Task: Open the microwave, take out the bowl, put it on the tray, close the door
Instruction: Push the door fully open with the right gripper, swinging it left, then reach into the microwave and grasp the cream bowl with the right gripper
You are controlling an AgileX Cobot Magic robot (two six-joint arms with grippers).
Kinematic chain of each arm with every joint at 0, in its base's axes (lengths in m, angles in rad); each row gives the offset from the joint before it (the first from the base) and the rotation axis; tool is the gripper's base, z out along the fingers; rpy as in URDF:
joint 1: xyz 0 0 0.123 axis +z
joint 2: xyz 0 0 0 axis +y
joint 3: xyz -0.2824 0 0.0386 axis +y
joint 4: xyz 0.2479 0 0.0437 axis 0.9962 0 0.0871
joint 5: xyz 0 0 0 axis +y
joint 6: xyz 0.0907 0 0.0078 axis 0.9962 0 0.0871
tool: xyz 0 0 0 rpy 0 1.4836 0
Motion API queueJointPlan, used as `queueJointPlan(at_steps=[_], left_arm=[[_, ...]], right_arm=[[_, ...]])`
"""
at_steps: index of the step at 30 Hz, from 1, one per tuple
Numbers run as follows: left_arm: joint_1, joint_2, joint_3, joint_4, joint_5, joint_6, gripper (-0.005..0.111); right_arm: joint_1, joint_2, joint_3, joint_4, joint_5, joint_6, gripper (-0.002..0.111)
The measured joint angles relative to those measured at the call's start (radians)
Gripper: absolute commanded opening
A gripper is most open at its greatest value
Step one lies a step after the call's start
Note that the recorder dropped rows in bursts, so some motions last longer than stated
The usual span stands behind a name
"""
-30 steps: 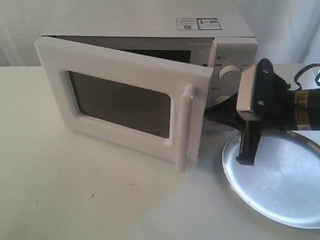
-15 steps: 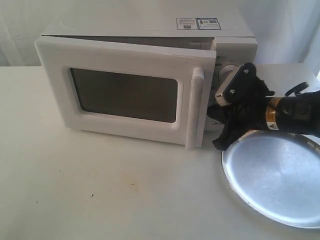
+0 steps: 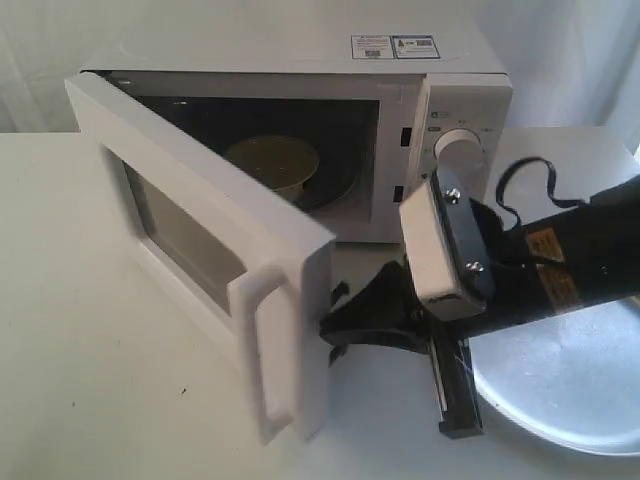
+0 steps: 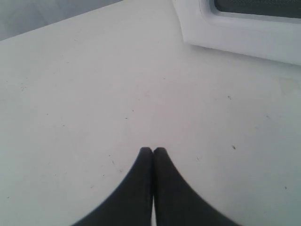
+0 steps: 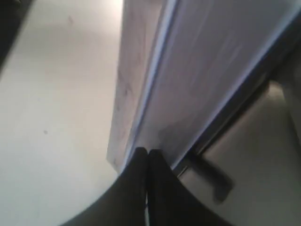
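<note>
The white microwave (image 3: 440,70) stands at the back with its door (image 3: 290,250) swung wide towards the front; the bar handle (image 3: 268,360) faces the camera. The cream-white bowl (image 3: 272,160) sits inside the dark cavity. The silver tray (image 3: 560,400) lies at the front right, partly covered by my right arm. My right gripper (image 3: 335,328) is shut and empty, its tips against the inner side of the door's free edge (image 5: 188,70). In its wrist view the right gripper (image 5: 147,153) touches that edge. My left gripper (image 4: 153,150) is shut and empty above bare table, out of the exterior view.
One round white dial (image 3: 460,147) shows on the control panel; the other is hidden behind my right arm. A corner of the door frame (image 4: 235,33) lies ahead of the left gripper. The white table (image 3: 100,400) extends front left.
The door has swung from nearly shut to wide open, uncovering the bowl inside. My right gripper moved left and forward, staying behind the door's free edge.
</note>
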Motion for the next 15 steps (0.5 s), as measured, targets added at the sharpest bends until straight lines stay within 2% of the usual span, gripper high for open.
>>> queueJointPlan(at_steps=[4, 6, 7, 10, 13, 15], left_arm=[[0.0, 0.0, 0.0, 0.0, 0.0, 0.0, 0.0], [0.0, 0.0, 0.0, 0.0, 0.0, 0.0, 0.0], [0.0, 0.0, 0.0, 0.0, 0.0, 0.0, 0.0], [0.0, 0.0, 0.0, 0.0, 0.0, 0.0, 0.0], [0.0, 0.0, 0.0, 0.0, 0.0, 0.0, 0.0], [0.0, 0.0, 0.0, 0.0, 0.0, 0.0, 0.0]], right_arm=[[0.025, -0.114, -0.016, 0.002, 0.047, 0.043, 0.0], [0.025, -0.097, -0.016, 0.014, 0.04, -0.047, 0.0], [0.025, -0.067, -0.016, 0.038, 0.014, -0.152, 0.0], [0.026, 0.031, -0.024, 0.079, -0.109, -0.249, 0.0], [0.026, 0.123, -0.064, 0.446, -0.046, -0.271, 0.0], [0.03, 0.152, -0.074, 0.531, -0.09, -0.288, 0.0]])
